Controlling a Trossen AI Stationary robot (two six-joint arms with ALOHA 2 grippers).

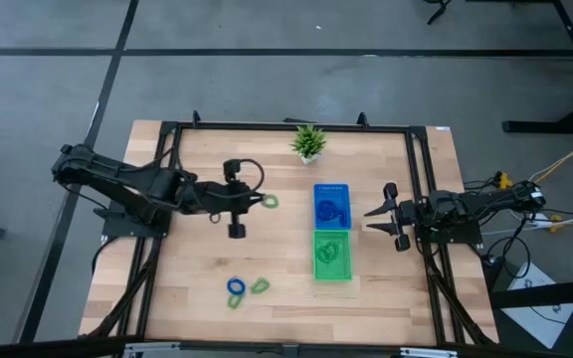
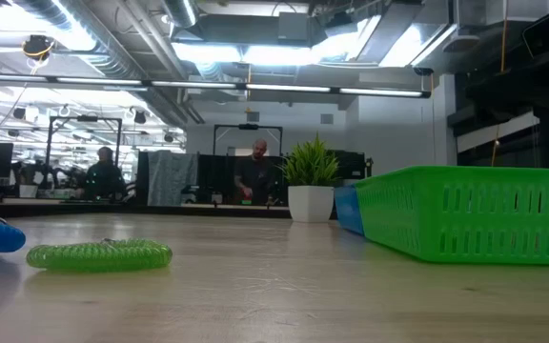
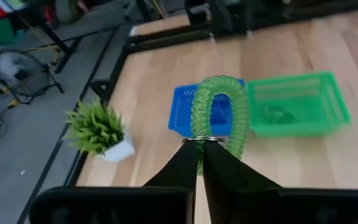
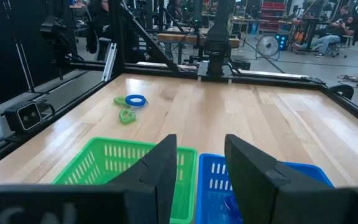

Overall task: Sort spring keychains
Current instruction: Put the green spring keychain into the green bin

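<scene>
I had the left hand pinched on a green spring keychain at its metal ring, above the tabletop short of the green tray; coil probably light, floppy; right hand apart.

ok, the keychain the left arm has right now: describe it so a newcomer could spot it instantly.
Start at the potted plant on the table's far edge, then look toward the left arm, whose pincer is raised over the wood. The light green coiled keychain is clamped between its shut fingertips. Unlike the blue and green keychains lying on the near side, it alone is held.
</scene>
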